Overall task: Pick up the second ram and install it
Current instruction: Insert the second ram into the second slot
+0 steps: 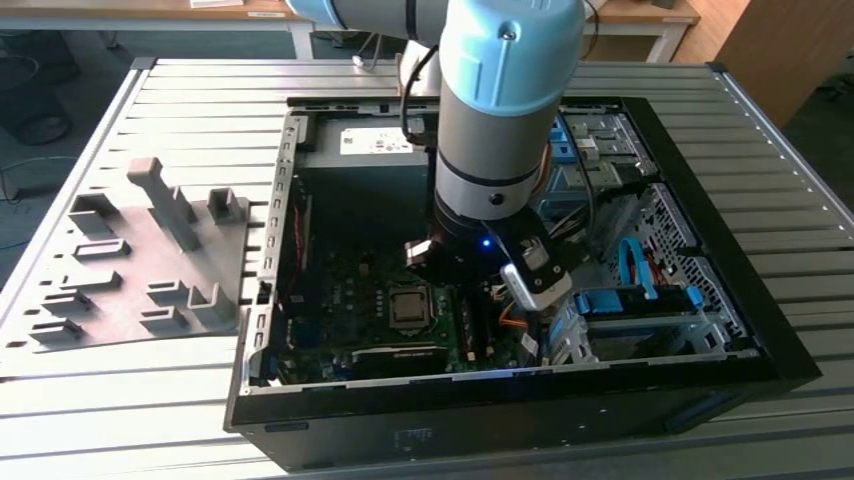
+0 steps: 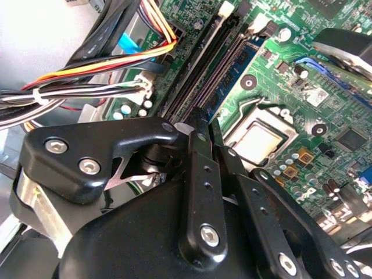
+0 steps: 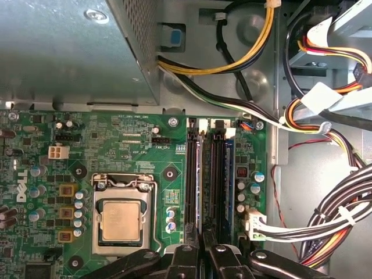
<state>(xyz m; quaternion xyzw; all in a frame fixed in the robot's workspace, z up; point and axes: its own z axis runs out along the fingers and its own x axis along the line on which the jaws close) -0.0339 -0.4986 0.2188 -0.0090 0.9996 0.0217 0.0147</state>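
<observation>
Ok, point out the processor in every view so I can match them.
Exterior view: processor, to the exterior view's left of the memory slots.
Second wrist view: processor, alongside the memory slots.
First wrist view: processor, alongside the memory slots.
Shared landmark: the memory slots.

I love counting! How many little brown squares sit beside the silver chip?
3. They line up beside the silver chip in the first wrist view: one brown square farthest from the tool, one midway, one nearest it. The tool may hide more.
</observation>
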